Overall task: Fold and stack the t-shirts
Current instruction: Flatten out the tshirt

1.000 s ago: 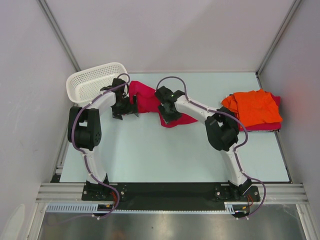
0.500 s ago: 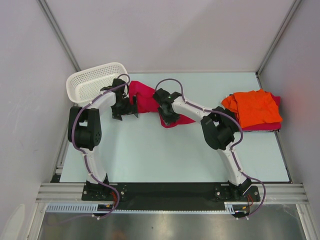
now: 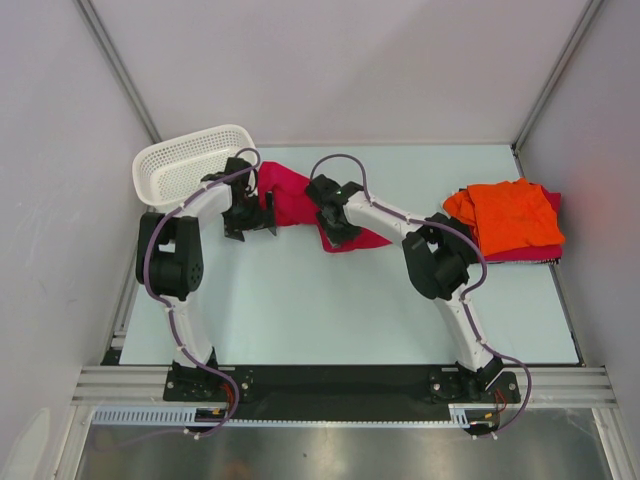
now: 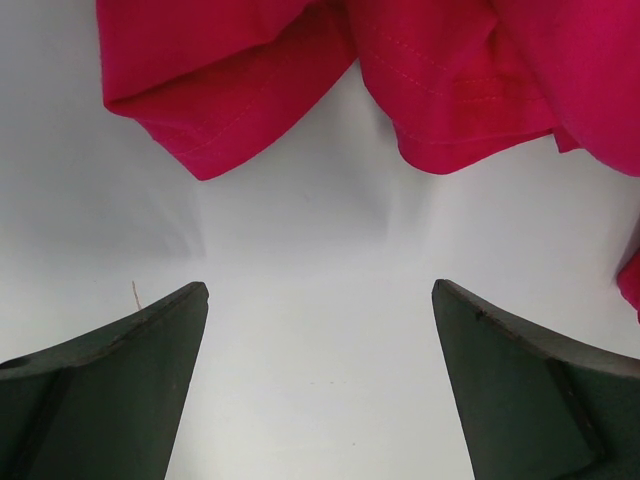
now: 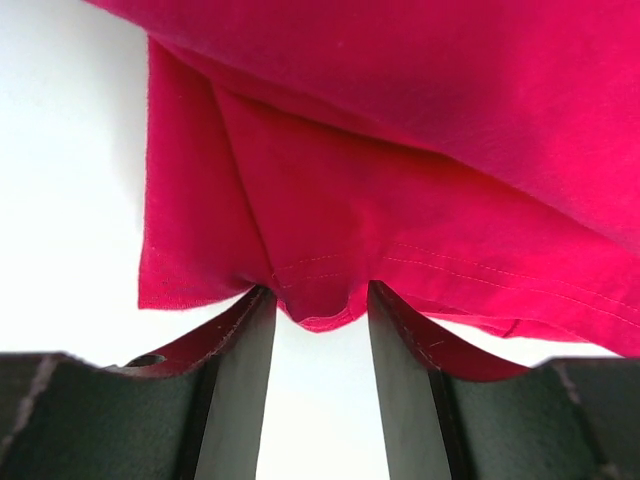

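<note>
A crumpled crimson t-shirt (image 3: pixel 290 195) lies at the back middle of the table, between my two grippers. My left gripper (image 3: pixel 254 228) stands wide open at the shirt's left edge; in its wrist view the crimson hem (image 4: pixel 440 90) lies just beyond the empty gripper (image 4: pixel 320 300). My right gripper (image 3: pixel 334 236) is at the shirt's right part, jaws partly apart, with a fold of the crimson hem (image 5: pixel 325 300) bulging between the fingertips (image 5: pixel 250 320). At the right an orange t-shirt (image 3: pixel 510 215) lies on another crimson t-shirt (image 3: pixel 530 256).
A white mesh basket (image 3: pixel 185 160) stands at the back left, close behind my left arm. Grey walls enclose the table (image 3: pixel 330 310) at the left, back and right. The arms' bases sit on the black rail at the near edge.
My right arm has barely moved. The left arm has not moved.
</note>
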`<state>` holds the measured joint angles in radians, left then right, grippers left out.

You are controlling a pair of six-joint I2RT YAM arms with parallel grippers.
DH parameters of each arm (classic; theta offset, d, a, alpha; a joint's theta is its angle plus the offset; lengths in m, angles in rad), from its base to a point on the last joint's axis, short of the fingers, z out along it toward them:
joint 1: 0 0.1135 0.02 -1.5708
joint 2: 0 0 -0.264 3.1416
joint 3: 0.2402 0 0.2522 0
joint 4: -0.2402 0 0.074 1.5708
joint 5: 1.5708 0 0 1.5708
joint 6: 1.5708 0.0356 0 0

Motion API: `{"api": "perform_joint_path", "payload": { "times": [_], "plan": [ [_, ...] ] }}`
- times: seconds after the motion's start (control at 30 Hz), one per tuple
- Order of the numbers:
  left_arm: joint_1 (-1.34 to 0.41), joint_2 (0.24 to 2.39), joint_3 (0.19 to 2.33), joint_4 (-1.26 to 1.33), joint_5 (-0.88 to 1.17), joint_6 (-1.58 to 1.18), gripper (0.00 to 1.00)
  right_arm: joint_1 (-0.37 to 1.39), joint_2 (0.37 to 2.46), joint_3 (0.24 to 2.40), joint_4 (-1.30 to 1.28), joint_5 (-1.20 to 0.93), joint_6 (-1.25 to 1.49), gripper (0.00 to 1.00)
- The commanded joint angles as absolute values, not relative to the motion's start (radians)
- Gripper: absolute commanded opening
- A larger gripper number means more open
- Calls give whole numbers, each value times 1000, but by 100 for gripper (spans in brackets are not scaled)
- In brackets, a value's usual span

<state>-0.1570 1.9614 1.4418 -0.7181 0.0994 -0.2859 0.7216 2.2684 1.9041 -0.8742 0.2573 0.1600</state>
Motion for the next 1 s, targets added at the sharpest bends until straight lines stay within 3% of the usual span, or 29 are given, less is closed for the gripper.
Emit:
{"api": "perform_joint_path", "payload": {
  "times": [0.0,0.97],
  "plan": [
    [-161,1960,1454,-718,92,-264,100,719,2246,1957,-868,311,152,47],
    [-164,1974,1454,-719,92,-255,100,712,2210,1962,-888,184,74,49]
  ]
}}
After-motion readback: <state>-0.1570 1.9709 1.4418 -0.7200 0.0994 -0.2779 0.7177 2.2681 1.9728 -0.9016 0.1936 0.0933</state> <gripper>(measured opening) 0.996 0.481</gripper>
